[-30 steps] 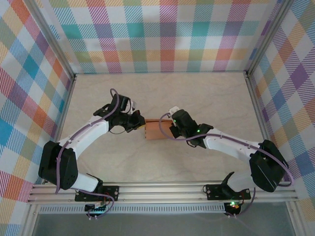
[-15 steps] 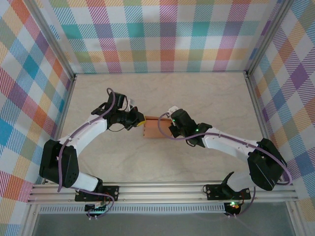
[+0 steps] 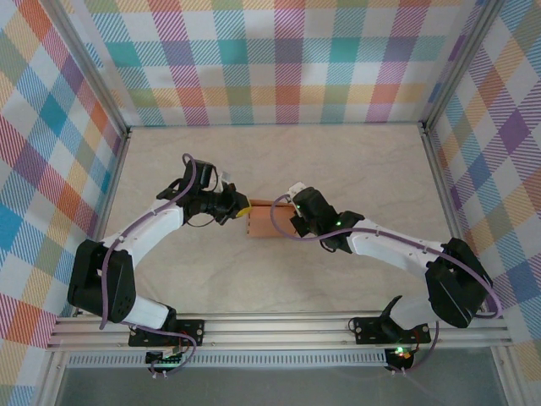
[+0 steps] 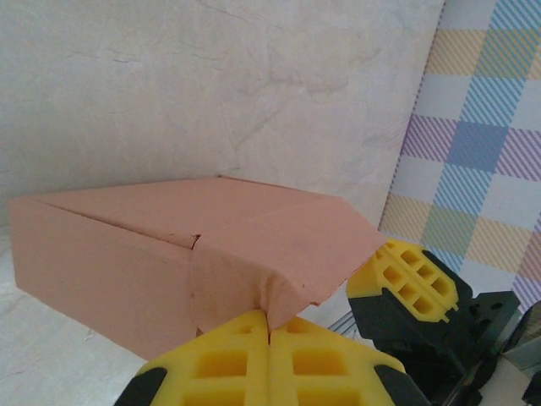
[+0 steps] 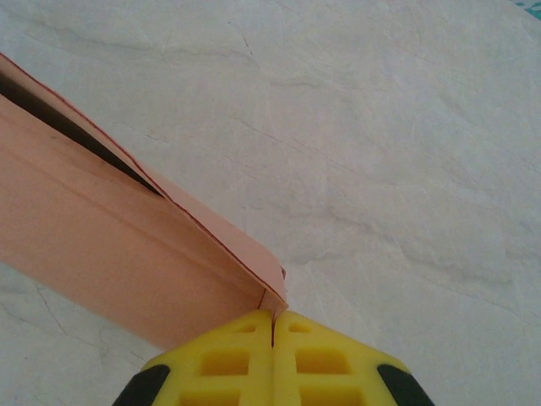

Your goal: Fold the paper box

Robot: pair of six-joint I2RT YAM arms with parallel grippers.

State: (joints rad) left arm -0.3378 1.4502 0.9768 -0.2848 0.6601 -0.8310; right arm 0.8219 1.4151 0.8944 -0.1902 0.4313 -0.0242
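Observation:
The paper box [image 3: 269, 221] is a salmon-orange card box held up above the table between my two arms. In the left wrist view the paper box [image 4: 169, 245] has a loose end flap. That flap creases down into the seam of my left gripper [image 4: 270, 320], which is shut on it. My left gripper [image 3: 240, 209] sits at the box's left end. My right gripper [image 3: 292, 216] is at the box's right end. In the right wrist view the right gripper [image 5: 273, 315] is shut, and the near corner of the paper box [image 5: 110, 254] is nipped in its seam.
The pale marbled table [image 3: 338, 169] runs out to checked walls [image 3: 279, 68] at the back and on both sides. A metal rail [image 3: 279, 331] lies along the near edge. A yellow finger of the right gripper [image 4: 406, 283] shows just past the box flap.
Over the last second my left wrist swung towards the back and the box shifted slightly that way with the left gripper. Almost nothing differs from half a second ago.

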